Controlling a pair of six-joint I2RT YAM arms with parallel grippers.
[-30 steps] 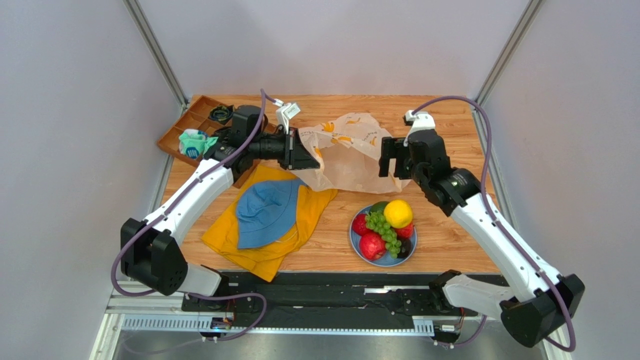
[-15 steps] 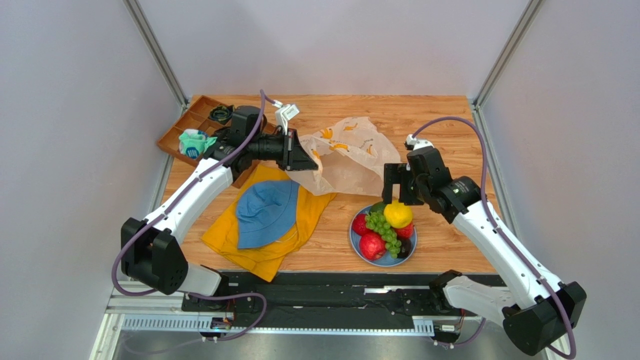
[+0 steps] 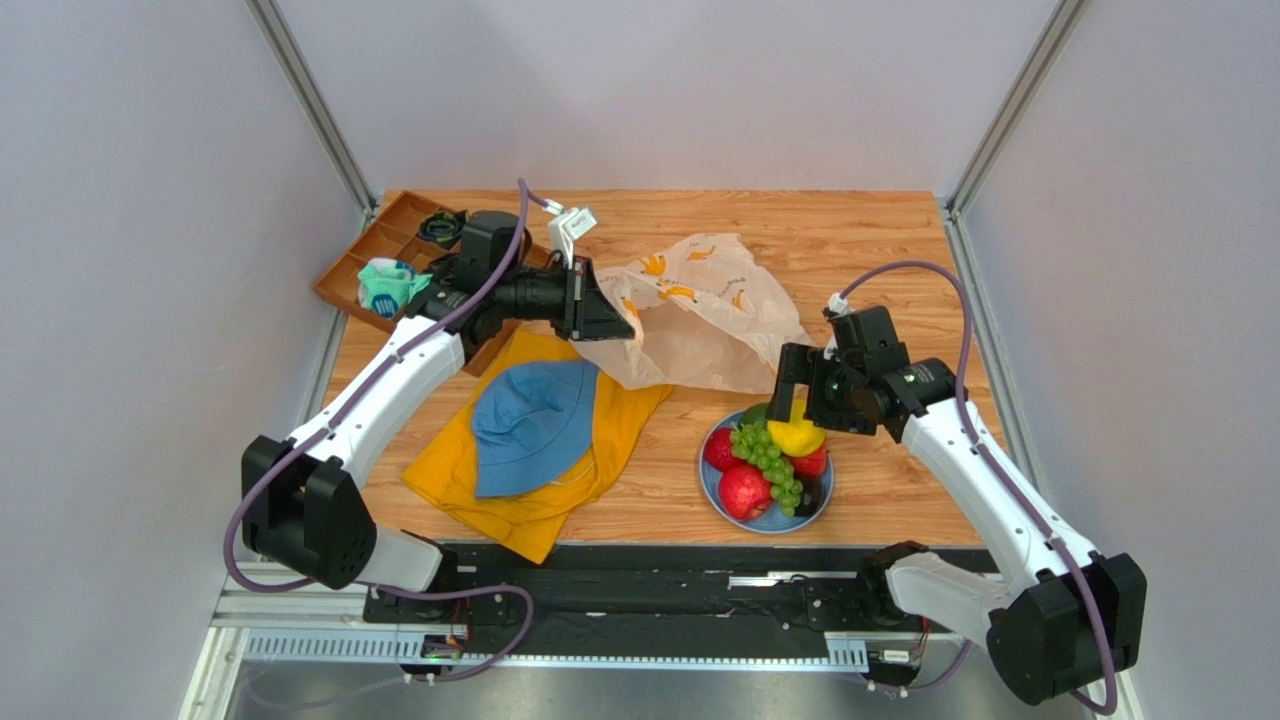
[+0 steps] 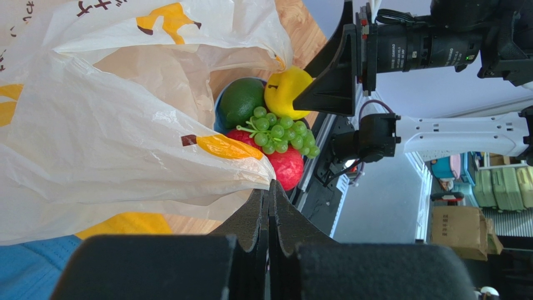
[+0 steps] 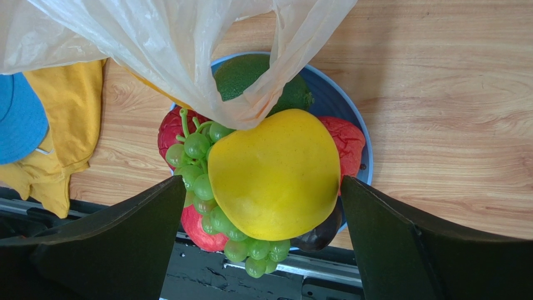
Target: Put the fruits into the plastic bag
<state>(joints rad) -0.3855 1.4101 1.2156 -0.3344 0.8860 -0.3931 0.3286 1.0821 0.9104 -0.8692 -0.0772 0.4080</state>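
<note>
The plastic bag (image 3: 699,308), cream-white with banana prints, lies at mid table. My left gripper (image 3: 619,320) is shut on the bag's edge and holds it up; in the left wrist view its tips (image 4: 270,187) pinch the film of the bag (image 4: 94,125). The fruits sit on a blue plate (image 3: 706,477): yellow lemon (image 3: 796,437), green grapes (image 3: 766,458), three red fruits (image 3: 744,492), a dark plum (image 3: 812,498). My right gripper (image 3: 793,420) is open and straddles the lemon (image 5: 275,175), its fingers apart from it. A green oval fruit (image 5: 250,72) lies partly under the bag's hanging edge.
A blue hat (image 3: 529,425) lies on a yellow cloth (image 3: 601,435) left of the plate. A brown compartment tray (image 3: 368,263) with small items stands at the far left. The plate's rim (image 5: 360,125) is near the table's front edge.
My right gripper has moved from beside the bag toward the near edge and down over the plate, now around the lemon. The left gripper keeps hold of the bag.
</note>
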